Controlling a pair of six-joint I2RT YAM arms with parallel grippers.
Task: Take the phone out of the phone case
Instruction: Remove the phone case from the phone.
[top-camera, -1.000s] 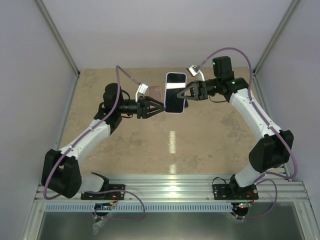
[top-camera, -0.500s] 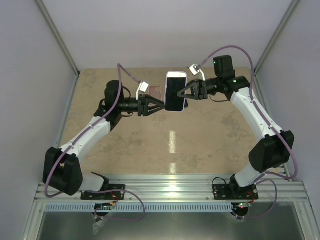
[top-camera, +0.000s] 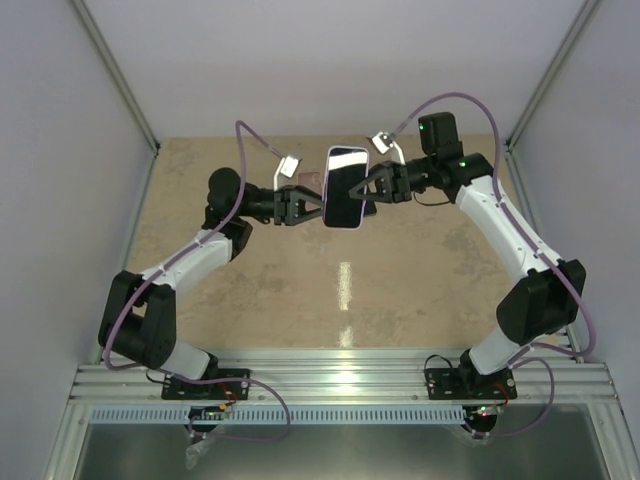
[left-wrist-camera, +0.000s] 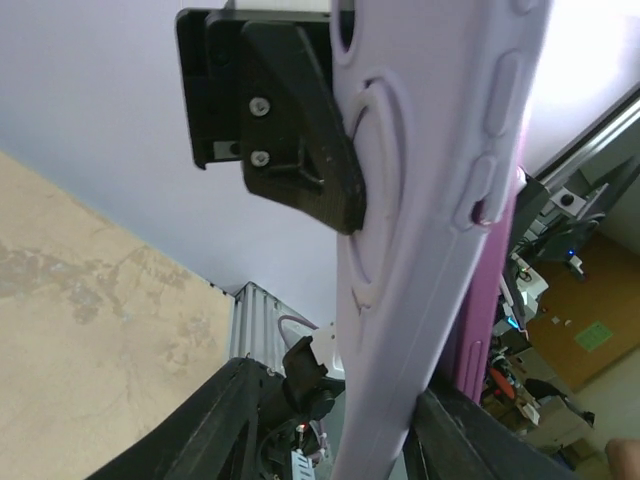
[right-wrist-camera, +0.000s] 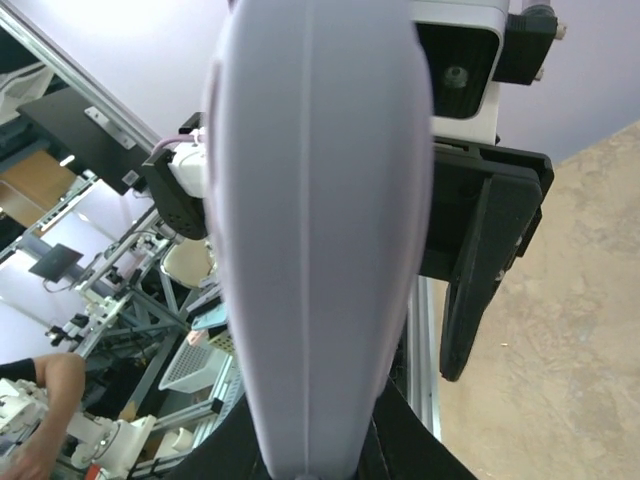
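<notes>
Top external view: the right gripper pinches the phone case aloft — the left gripper straddles its edge, fingers spread — a lopsided pull could drop the phone.

Phone: slim slab with a dark glossy screen and a bright glare band near its far end. It is partly out of its case, with the screen facing up toward the overhead camera. The long axis runs away from the near edge, leaning slightly left at the near end. It is held clear of the table, above its far middle.

Case: pale lilac and soft-looking, with rounded corners. Its rim shows around the screen from above. The back carries a raised ring outline, and one long edge has moulded button bumps. The right gripper pinches it at the right edge. The left gripper straddles the near left edge, with one finger off the surface.
</notes>
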